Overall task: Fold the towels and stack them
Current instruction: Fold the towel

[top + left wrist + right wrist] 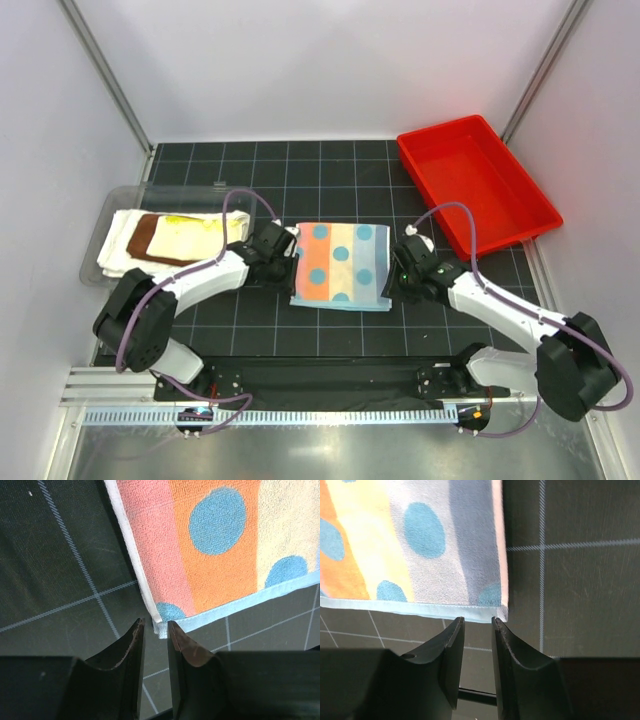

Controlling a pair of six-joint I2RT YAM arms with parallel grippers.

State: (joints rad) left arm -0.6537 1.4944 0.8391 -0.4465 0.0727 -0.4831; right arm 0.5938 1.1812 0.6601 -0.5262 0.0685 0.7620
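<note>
A pastel multicoloured towel [340, 265] with blue dots lies flat mid-table. My left gripper [293, 260] sits at its left edge. In the left wrist view the gripper [155, 622] stands open by a narrow gap, and the towel's [215, 545] white-hemmed corner lies just past its tips, not between them. My right gripper [391, 280] is at the towel's right edge. Seen from the right wrist, the gripper [477, 620] is also narrowly open, with the towel's [420, 545] light-blue hem just beyond its tips. At the left, the cream-white towel [118, 252], brown towel [145, 240] and yellow towel [195, 235] lie stacked.
The stack rests in a clear shallow tray [115, 203] at the table's left edge. An empty red bin [475, 185] stands at the back right. The black gridded mat [300, 170] covers the table, with white walls around it.
</note>
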